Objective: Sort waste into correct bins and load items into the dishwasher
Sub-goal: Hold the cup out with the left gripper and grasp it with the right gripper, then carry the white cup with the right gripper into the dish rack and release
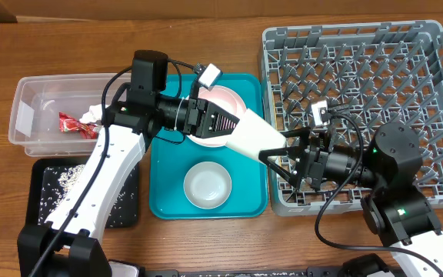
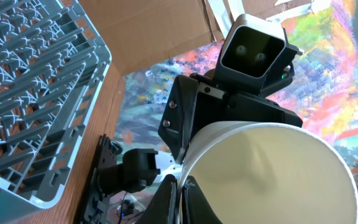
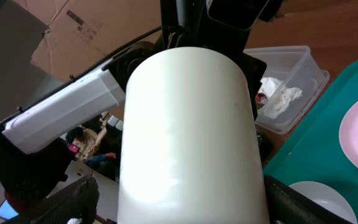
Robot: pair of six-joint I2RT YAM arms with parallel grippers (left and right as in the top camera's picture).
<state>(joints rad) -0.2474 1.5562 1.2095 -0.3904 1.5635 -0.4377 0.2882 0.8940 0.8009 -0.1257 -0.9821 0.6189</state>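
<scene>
The left gripper (image 2: 182, 198) was clenched on the rim of the small white cup (image 1: 256, 138), holding it on its side above the right edge of the teal tray (image 1: 164, 204). The right gripper (image 1: 278, 152) had its jaws spread on either side of the cup's closed end; contact could not be made out. On the teal tray sat the pinkish bowl (image 1: 231, 98) at the back and the white bowl (image 1: 207, 185) at the front. Right of the teal tray stood the grey dish rack (image 1: 360, 61). Left of it lay the clear tub (image 1: 29, 92), holding the red wrapper (image 1: 74, 123) and napkin (image 1: 92, 114), and the black tray (image 1: 41, 173) with rice scraps (image 1: 68, 178).
</scene>
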